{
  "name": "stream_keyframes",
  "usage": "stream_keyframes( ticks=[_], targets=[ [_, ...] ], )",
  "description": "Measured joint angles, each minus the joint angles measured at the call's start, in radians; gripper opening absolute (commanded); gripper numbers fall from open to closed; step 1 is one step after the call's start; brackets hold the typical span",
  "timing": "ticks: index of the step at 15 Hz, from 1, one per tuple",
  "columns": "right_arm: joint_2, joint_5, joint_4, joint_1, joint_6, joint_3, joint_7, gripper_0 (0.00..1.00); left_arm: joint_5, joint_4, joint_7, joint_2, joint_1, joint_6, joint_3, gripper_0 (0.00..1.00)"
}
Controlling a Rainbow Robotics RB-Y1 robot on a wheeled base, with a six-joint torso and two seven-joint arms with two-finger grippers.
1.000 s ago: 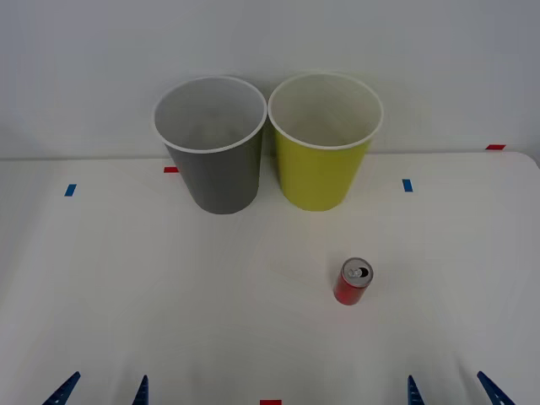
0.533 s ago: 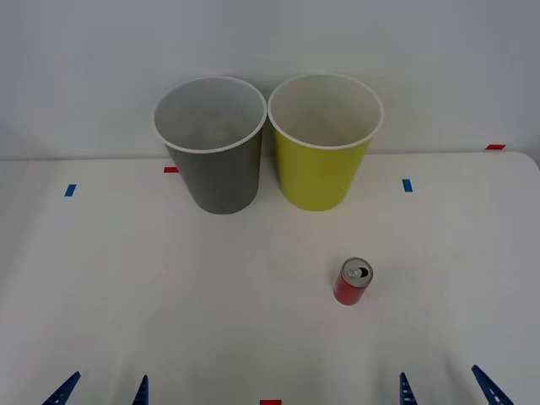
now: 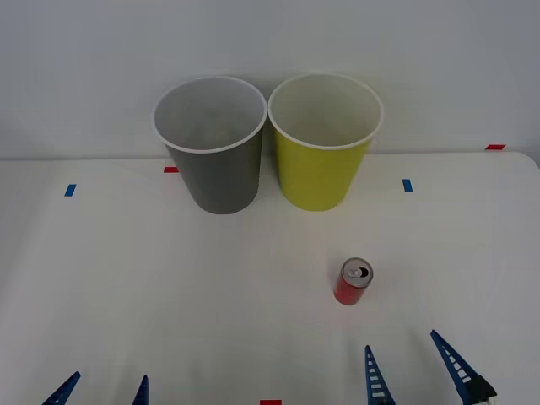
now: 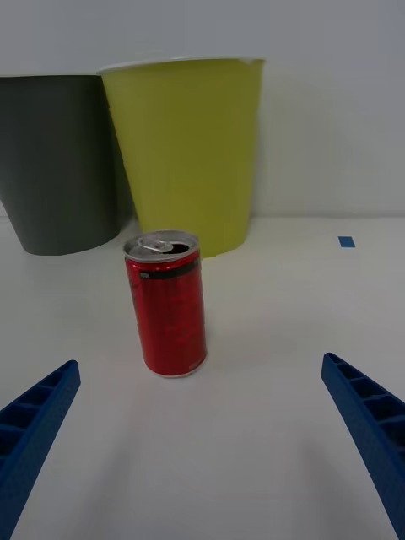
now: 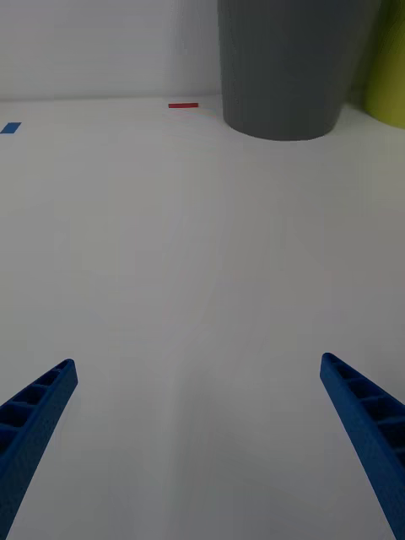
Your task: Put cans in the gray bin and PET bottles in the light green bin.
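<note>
On the tabletop point(image 3: 126, 295) the red can point(image 3: 353, 282) stands upright; right pincer point(image 3: 416, 371) gapes wide on its near side; left pincer point(image 3: 101, 390) waits, fingers apart.

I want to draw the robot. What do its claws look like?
Each claw has two bright blue, pointed fingers with ribbed ladder-like slots. The right claw shows a small black bit at one finger's base; the left claw shows just blue tips.

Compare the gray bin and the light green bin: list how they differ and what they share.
The gray bin is dark gray outside; the light green bin is yellow-green. In the front view the gray bin stands on the robot's left and the light green bin on its right, nearer the can. Both are upright, tapered, the same shape, with white rims and white insides.
</note>
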Motion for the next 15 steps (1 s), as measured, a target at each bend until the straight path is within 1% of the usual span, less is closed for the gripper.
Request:
stream_keyframes(
  ticks=[4,6,10,15],
  targets=[
    [0.019,0.005,0.045,-0.076,0.009,0.010,0.005,1.00,0.000,0.000,0.000,0.000,0.000,0.000,0.000,1.00],
    [0.038,0.010,0.053,-0.111,0.039,0.011,0.012,1.00,0.000,0.000,0.000,0.000,0.000,0.000,0.000,1.00],
    [0.069,0.019,0.107,-0.194,0.047,0.012,0.026,1.00,0.000,0.000,0.000,0.000,0.000,0.000,0.000,1.00],
    [0.081,0.019,0.157,-0.254,0.050,0.007,0.034,1.00,0.000,0.000,0.000,0.000,0.000,0.000,0.000,1.00]
  ],
)
